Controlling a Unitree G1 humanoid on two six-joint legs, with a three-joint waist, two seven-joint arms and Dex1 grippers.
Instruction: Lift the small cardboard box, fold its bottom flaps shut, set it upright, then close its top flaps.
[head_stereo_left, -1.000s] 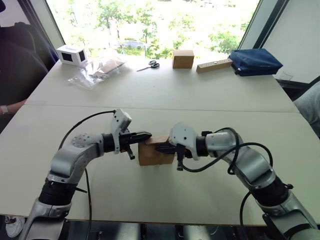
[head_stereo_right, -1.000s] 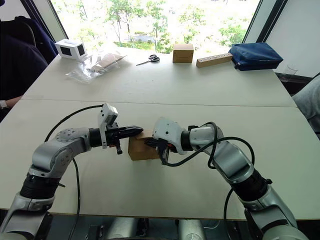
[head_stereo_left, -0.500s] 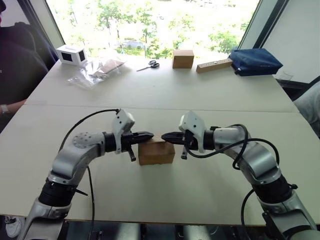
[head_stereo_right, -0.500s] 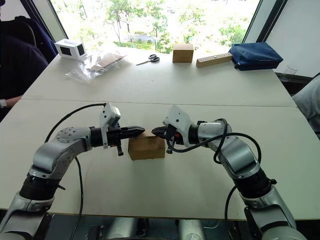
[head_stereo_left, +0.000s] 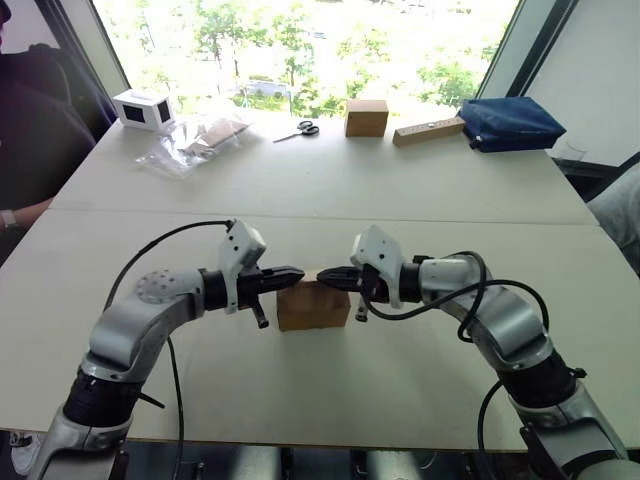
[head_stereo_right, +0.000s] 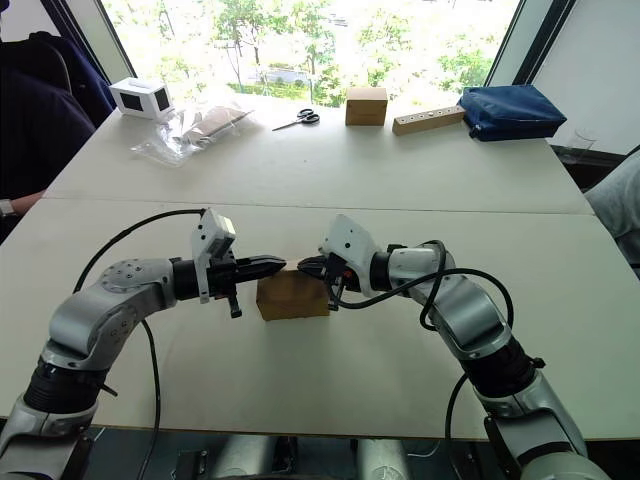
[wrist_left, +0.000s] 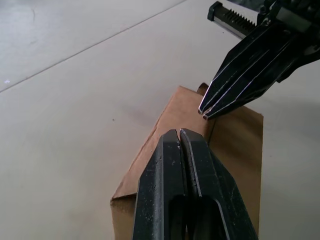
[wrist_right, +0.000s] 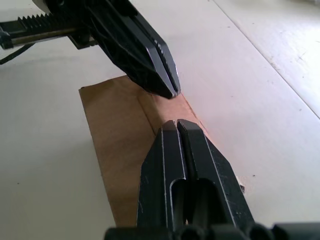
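Withdrawn from the box's side, right gripper (head_stereo_left: 322, 274) faces left gripper (head_stereo_left: 300, 271), both pinched empty above closed cardboard box (head_stereo_left: 313, 305)

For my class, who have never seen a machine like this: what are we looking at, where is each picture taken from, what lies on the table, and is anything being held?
This is a two-armed humanoid robot. Two pictures come from cameras on its head, looking down; two come from cameras on its wrists, looking along each claw. The left claw and right claw are both shut and hold nothing; their tips meet over the small cardboard box, which stands on the table with its top flaps lying down. Far back lie scissors, another brown box, a white box, a plastic bag, a wooden block and a blue bag.
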